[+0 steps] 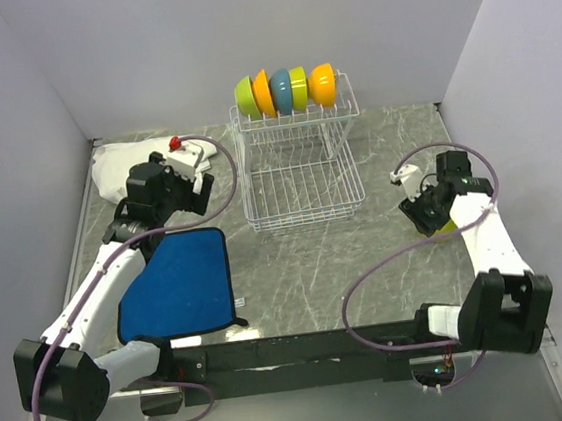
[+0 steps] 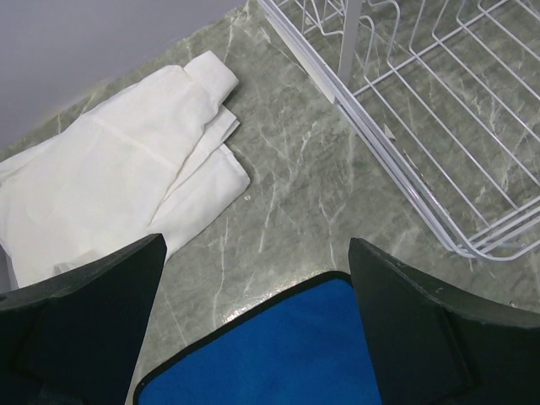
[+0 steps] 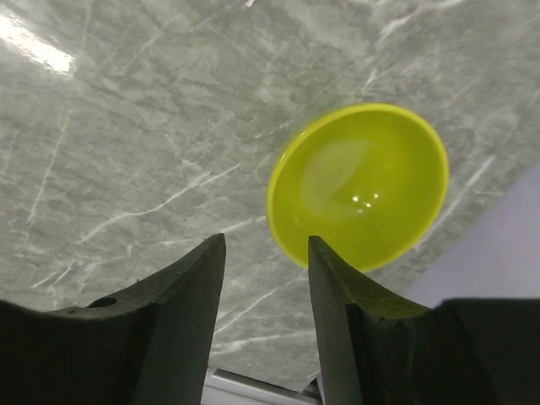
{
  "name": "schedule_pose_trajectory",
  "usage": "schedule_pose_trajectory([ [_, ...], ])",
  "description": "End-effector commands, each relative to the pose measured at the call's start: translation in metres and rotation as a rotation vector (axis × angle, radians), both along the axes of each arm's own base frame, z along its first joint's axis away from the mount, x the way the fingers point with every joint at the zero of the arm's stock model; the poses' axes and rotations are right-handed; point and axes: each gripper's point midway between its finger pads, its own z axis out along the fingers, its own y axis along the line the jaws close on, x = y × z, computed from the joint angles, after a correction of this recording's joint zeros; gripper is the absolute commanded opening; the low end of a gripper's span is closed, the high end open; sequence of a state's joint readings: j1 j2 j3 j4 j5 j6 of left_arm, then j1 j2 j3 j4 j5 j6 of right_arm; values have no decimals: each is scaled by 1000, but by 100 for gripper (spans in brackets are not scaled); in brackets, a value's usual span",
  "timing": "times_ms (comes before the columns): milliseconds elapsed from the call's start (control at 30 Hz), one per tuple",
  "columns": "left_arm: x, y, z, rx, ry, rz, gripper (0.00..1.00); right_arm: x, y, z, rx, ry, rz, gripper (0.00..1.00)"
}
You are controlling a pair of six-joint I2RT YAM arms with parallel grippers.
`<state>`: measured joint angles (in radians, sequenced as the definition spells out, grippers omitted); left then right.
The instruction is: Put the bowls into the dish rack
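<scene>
The lime bowl (image 3: 359,186) lies near the desk's (image 3: 126,126) right edge, just ahead and to the right of my right claw (image 3: 266,240). Its jaws are half-closed on nothing. My left claw (image 2: 256,240) gapes wide, well apart from the bowl.

Six bowls (image 1: 282,91), one dish rack (image 1: 302,194), one blue mat (image 1: 183,281), one folded white cloth (image 2: 110,186)

yellow bowl (image 1: 447,225) mostly hidden behind the right claw (image 1: 429,216).

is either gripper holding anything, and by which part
Nothing is held. The left gripper stands open and empty; the right gripper has only bare table between its jaws, the yellow-green bowl lying just past them.
</scene>
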<state>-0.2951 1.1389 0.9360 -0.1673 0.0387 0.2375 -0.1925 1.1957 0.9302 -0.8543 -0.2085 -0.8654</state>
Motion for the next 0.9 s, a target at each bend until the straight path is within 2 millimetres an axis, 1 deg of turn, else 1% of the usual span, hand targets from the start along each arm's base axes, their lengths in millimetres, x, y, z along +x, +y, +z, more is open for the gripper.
schedule_pose_trajectory([
  [0, 2, -4, 12, -50, -20, -12, 97, 16, -9, -5, -15, 28, -23, 51],
  [67, 5, -7, 9, -56, -14, -17, 97, 17, -9, -10, -11, 35, -24, 51],
  [167, 11, -5, 7, -68, -3, -8, 97, 19, -7, -15, -2, 52, -33, 51],
  [200, 13, -4, 9, -72, -5, -5, 97, 21, -8, -18, -2, 57, -38, 51],
  [400, 25, 3, 7, -81, 4, 20, 97, 30, -22, -31, -59, 82, -65, 50],
  [500, 29, 5, 8, -85, 8, 26, 97, 33, -24, -36, -67, 96, -60, 47],
  [600, 32, 4, 9, -83, 10, 26, 97, 38, -23, -37, -62, 87, -56, 39],
  [667, 32, 4, 8, -80, 14, 24, 97, 41, -23, -34, -58, 80, -56, 30],
  [700, 32, 3, 9, -80, 11, 22, 97, 40, -22, -34, -57, 81, -53, 22],
  [767, 32, 4, 9, -82, 7, 22, 97, 39, -22, -32, -57, 82, -53, 13],
  [800, 31, 3, 6, -83, 10, 18, 97, 36, -20, -32, -52, 94, -48, 0],
  [833, 31, 3, 7, -86, 7, 15, 97, 35, -18, -30, -42, 99, -47, 0],
  [867, 30, 2, 8, -89, 5, 11, 97, 39, -17, -18, -35, 68, -58, 0],
])
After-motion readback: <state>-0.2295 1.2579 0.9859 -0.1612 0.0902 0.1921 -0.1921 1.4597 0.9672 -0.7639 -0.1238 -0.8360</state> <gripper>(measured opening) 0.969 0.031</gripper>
